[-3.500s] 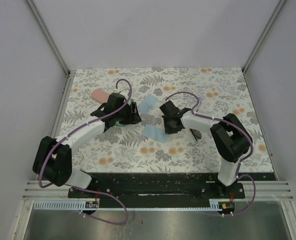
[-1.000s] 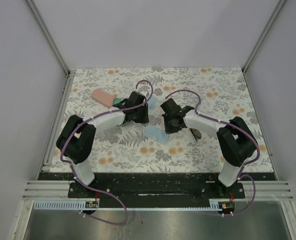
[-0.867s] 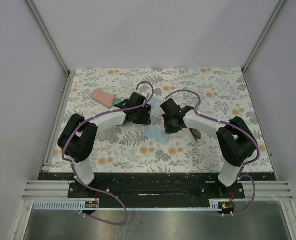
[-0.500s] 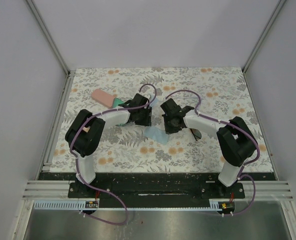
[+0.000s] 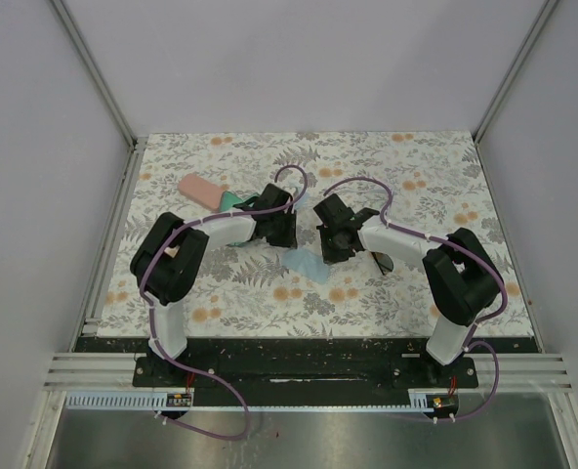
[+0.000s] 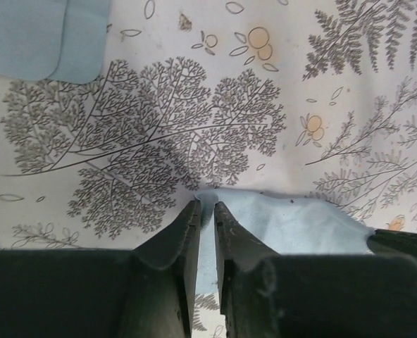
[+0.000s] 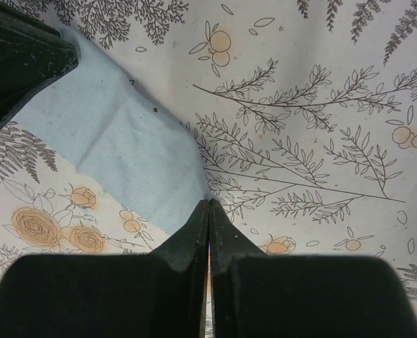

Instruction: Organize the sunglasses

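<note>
ok so both arms are reaching into the middle of the floral bench (image 5: 445, 176), and they're on a light blue cloth (image 7: 117, 148), not on the glasses. The right pincer (image 7: 208, 204) is clenched tight, fingers pressed flat together, right on one corner of that cloth, so it looks like it's got it pinched. The left pincer (image 6: 206, 205) is at the opposite edge of the same cloth, fingers nearly together with a thin slit between them and the cloth edge right at the tips. Honestly can't tell from the wrist view whether it's actually biting the fabric or just sitting around it. The dark sunglasses (image 5: 386, 262) lie on the bench just beside the right forearm, on its near side, half hidden by the arm and with neither pincer touching them. A second blue cloth (image 6: 36, 35) lies flat a bit beyond the left pincer. The pink case (image 5: 201, 189) sits off to the far left, well apart from the cloth.
</note>
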Action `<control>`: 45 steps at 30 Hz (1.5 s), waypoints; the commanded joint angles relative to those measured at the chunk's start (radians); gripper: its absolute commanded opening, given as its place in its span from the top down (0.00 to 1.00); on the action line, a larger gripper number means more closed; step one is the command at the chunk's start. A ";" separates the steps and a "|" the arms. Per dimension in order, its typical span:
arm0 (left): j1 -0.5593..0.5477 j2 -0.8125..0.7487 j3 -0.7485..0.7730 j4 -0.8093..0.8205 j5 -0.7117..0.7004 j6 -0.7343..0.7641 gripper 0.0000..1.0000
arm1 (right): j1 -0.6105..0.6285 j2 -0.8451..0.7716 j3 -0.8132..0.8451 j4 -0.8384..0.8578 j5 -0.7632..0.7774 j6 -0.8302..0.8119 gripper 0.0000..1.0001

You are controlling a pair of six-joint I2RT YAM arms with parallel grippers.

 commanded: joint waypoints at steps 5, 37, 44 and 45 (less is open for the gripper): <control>-0.010 0.113 0.010 0.004 0.050 -0.034 0.96 | 0.011 -0.040 -0.008 0.002 -0.015 0.017 1.00; 0.108 -0.501 -0.272 0.045 -0.058 -0.137 1.00 | 0.087 -0.062 0.154 0.096 -0.219 -0.022 1.00; 0.249 -0.561 -0.275 0.007 -0.052 -0.086 1.00 | 0.147 0.050 0.320 0.073 -0.205 -0.004 1.00; 0.269 -0.561 -0.273 0.001 -0.057 -0.075 1.00 | 0.152 0.067 0.341 0.071 -0.197 0.004 1.00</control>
